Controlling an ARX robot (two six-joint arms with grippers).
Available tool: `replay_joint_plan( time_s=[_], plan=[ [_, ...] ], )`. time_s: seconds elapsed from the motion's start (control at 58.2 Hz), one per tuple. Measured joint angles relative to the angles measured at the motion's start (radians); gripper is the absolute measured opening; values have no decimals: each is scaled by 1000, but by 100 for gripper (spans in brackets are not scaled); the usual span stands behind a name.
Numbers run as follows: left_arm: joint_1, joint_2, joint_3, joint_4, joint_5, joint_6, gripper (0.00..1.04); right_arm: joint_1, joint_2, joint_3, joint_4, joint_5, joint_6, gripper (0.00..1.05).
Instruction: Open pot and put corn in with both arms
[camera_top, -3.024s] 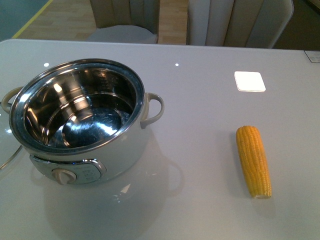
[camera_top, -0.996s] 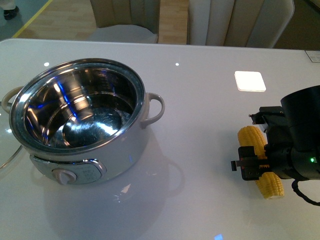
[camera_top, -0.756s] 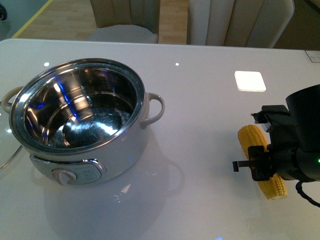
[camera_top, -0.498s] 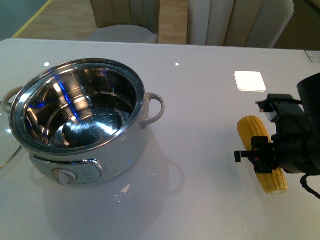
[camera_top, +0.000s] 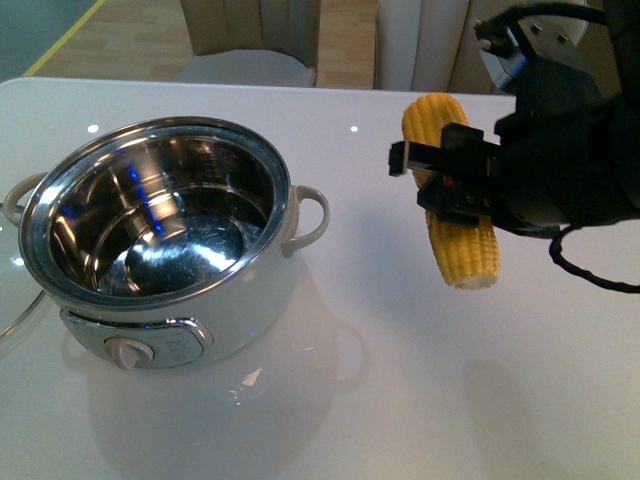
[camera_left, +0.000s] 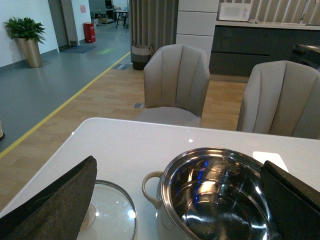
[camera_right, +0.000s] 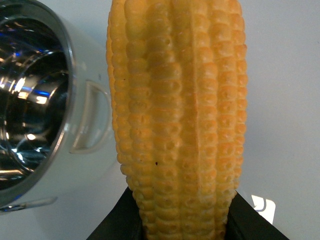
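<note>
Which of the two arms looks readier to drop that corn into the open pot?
Right. The right gripper holds the corn in the air just beside the pot, whose lid lies off to the side. The left gripper is open and holds nothing.

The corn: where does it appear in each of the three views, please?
Front view: the corn is right of centre, held off the table by the right tool.
Left wrist view: not in it.
Right wrist view: it fills the middle, close up.
Shared landmark: the pot, its steel rim seen in all three.
</note>
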Motion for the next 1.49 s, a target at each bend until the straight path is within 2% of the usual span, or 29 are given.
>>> replay_joint_plan(
  time_s=[0.241, 0.429, 0.807, 1.168, 1.495],
  plan=[
    [0, 0, 0, 0, 0, 0, 98, 71, 63, 166, -67, 13, -2, 23],
    [0, 0, 0, 0, 0, 0, 98, 113, 171, 317, -125, -27, 21, 23],
    [0, 0, 0, 0, 0, 0, 98, 189, 360, 612, -184, -101, 174, 22],
    [0, 0, 0, 0, 0, 0, 98, 244, 500, 705, -219, -114, 275, 22],
    [0, 0, 0, 0, 0, 0, 98, 256, 576, 760, -259, -116, 325, 22]
  ],
)
